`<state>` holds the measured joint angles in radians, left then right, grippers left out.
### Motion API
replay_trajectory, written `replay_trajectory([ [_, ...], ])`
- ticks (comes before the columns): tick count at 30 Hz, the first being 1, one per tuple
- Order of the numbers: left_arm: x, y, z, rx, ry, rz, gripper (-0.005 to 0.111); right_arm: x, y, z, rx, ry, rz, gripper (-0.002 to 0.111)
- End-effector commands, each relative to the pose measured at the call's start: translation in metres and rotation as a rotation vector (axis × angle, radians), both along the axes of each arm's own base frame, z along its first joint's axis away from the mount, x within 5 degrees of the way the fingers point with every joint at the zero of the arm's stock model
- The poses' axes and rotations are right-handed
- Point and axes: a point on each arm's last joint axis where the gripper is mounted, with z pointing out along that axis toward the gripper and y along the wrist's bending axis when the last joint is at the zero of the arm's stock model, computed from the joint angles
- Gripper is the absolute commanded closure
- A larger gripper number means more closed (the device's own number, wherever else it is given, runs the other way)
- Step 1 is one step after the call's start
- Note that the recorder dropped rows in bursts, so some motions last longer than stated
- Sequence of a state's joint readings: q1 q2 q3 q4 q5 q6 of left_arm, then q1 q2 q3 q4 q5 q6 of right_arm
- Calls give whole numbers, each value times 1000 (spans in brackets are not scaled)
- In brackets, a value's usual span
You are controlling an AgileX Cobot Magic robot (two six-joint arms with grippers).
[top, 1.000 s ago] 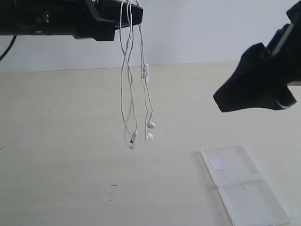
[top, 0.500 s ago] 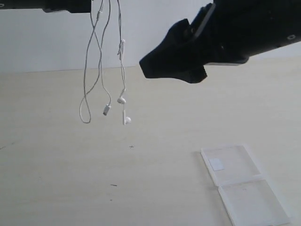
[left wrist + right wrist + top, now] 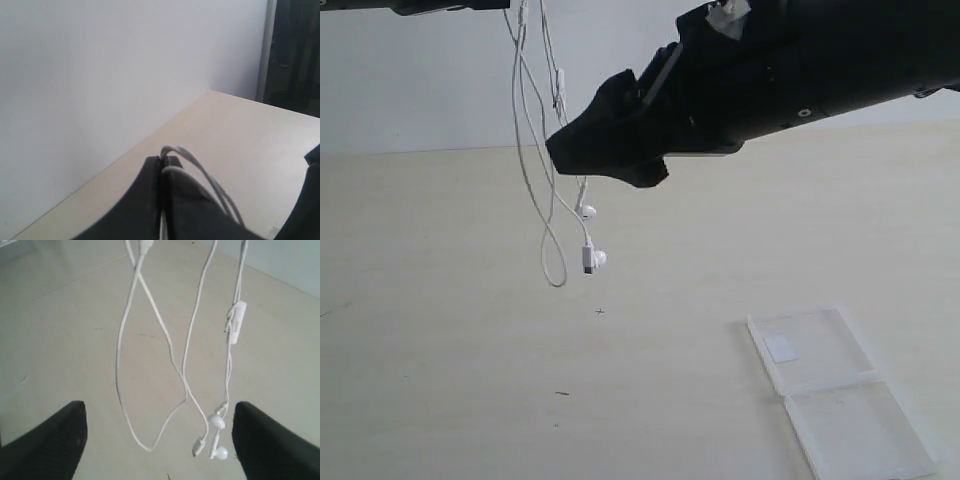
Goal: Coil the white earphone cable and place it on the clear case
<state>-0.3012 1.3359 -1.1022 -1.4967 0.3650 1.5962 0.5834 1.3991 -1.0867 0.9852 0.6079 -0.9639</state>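
We see the left pincer (image 3: 161, 159) pressed together on the white earphone cable (image 3: 527, 150), whose strands come out from between its black fingers in the left wrist view and arch over them. In the exterior view that pincer sits at the very top left edge, and the cable hangs down from it in the air, well above the bench (image 3: 440, 350). The strands cross one another and end in a narrow loop (image 3: 554, 272) at the lowest point. The two earbuds (image 3: 586, 211) dangle just beside the loop, one above the other, with the small plug (image 3: 199, 446) next to the lower one. The oblong inline remote (image 3: 238, 315) sits higher on one strand. The right pincer (image 3: 157, 415) is spread wide with nothing between its fingers; it points at the hanging strands, and from its own camera the cable hangs in front of the gap. We cannot tell whether it touches the cable. The clear case (image 3: 840, 400) lies opened flat on the bench at the lower right, well apart from the cable, a white sticker (image 3: 781, 348) on its farther half.
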Motion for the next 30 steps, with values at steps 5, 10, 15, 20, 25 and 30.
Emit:
replay_trajectory([
  [5, 1, 4, 5, -15, -9, 39, 107, 9, 1, 0, 42, -25, -74, 17],
  [10, 3, 4, 2, -12, -2, 45, 107, 10, 1, 1, 71, -8, -90, 18],
  [15, 4, 5, 2, -33, 6, 66, 107, 16, 5, -6, 69, 13, -106, 18],
  [20, 5, 6, 2, -31, 4, 81, 107, 21, 11, -15, 105, 59, -98, 18],
  [25, 7, 6, 0, -28, 9, 92, 107, 21, 15, -12, 157, 43, -74, 18],
  [30, 11, 5, -5, -32, 29, 92, 107, 22, 16, -13, 163, 38, -71, 18],
])
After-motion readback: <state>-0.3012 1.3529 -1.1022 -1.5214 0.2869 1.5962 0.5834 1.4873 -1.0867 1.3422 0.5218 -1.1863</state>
